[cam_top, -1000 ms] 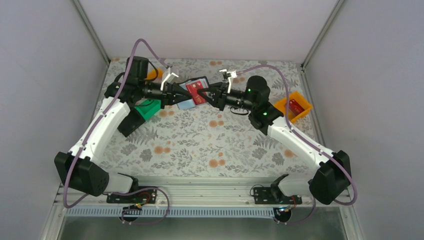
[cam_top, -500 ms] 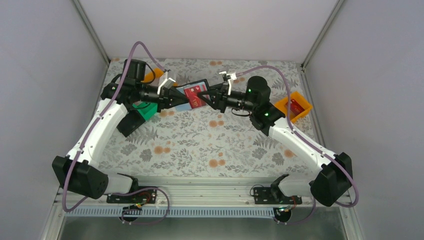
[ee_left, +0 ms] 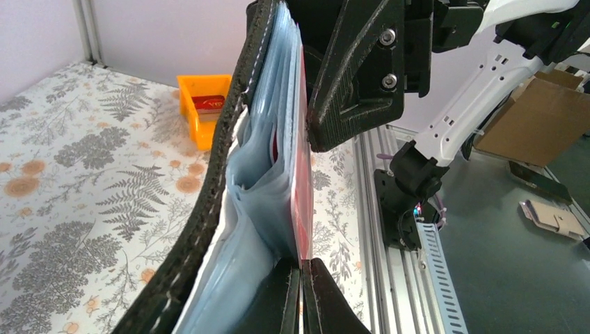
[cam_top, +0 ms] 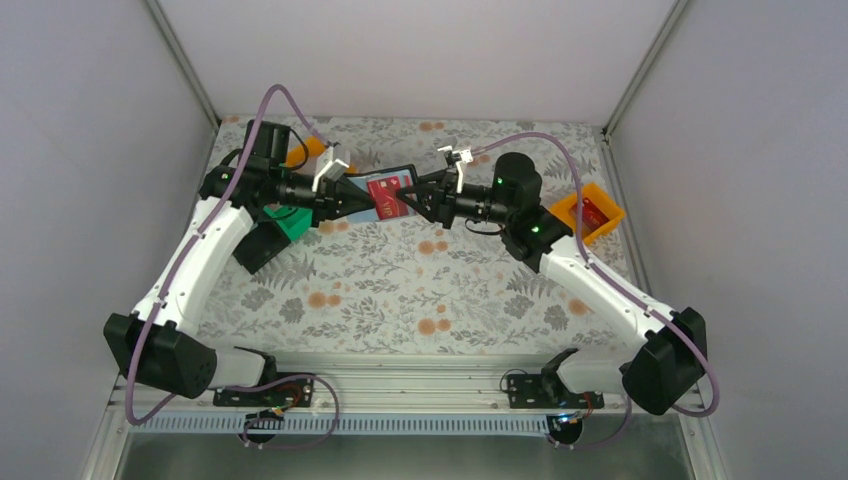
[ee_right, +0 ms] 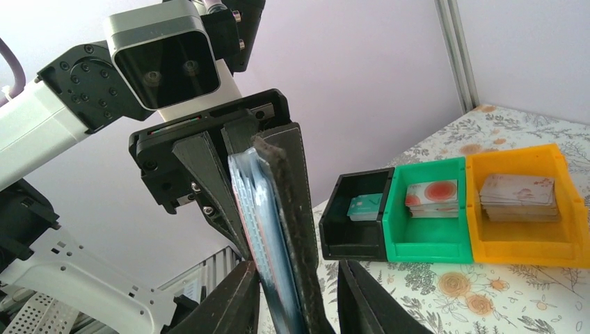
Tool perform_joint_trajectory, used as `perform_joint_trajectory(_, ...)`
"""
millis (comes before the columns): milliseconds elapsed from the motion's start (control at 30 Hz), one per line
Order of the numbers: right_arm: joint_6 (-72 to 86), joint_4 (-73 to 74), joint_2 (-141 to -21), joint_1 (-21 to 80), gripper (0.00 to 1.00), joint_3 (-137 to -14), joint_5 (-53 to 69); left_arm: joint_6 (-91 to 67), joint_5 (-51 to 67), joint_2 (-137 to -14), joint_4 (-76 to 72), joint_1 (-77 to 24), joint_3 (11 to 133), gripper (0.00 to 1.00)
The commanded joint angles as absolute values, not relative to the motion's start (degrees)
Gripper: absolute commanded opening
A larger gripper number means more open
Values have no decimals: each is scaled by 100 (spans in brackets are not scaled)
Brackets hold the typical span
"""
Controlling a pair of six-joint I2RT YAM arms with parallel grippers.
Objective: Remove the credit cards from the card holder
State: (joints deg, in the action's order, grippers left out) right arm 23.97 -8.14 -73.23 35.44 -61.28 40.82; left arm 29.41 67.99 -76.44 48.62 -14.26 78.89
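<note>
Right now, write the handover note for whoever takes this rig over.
Left tool: shut on an inner edge of the card holder, holding it on edge off the table.
Right tool: jaws apart, straddling the holder's opposite edge, not clamped.
Cards: a red card sits in the holder. Loose cards lie in the black tray, green tray and orange tray; another in the second orange tray.
Done: holder held up between both tools.
Left: pull the red card out, then check the other pockets.
</note>
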Motion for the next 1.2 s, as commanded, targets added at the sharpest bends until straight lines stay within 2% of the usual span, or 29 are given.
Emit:
perform_joint_trajectory(0,2214,-715,-7144,3494,31,-6336,4143,3259,6998,-7549,4978,-1389,8076,2)
perform_joint_trajectory(633,1874,-174,-7108,3484,33,-6486,4406,3338,6936,-7526,5111,-1372,8113,2)
perform_joint_trajectory(767,1738,2,-7119,3477,24,-6544,4510,3452,6905,-7531,5240,-1356,8150,2)
perform_joint_trajectory(933,1568,178,-7111,3454,24,-6600,4593,3536,6879,-7536,5308,-1310,8147,2)
perform_joint_trajectory(1167,1545,111,-7154,3446,8,-6665,4905,3533,7017,-7529,5102,-1306,8044,2)
